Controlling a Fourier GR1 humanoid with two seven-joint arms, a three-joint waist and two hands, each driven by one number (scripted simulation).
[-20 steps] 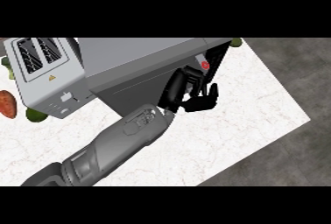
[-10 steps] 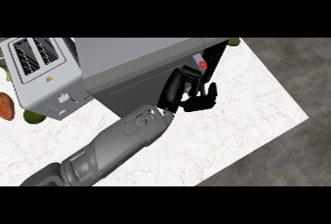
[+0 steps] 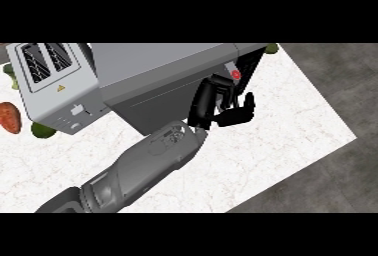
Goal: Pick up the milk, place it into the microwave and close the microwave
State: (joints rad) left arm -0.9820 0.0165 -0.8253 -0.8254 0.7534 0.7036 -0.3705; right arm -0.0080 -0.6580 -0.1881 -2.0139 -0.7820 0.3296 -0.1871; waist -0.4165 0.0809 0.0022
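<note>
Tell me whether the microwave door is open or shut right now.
Cannot tell for certain. The microwave shows only its grey top and a dark side panel; the one visible hand rests against that panel, hiding the door's edge.

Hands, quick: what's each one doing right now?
Left hand: at the microwave door, fingers up; open or shut cannot be told.
Right hand: not in view.

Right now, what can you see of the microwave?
The microwave is a grey box with a smooth, metallic-looking top, seen steeply from above and set at an angle on the white marbled counter. Its darker front panel faces the lower right. Near the front's right end a small red spot shows beside a dark edge. The black hand is against that end of the front. A silver toaster sits close at its left. The inside and the milk are not visible.
</note>
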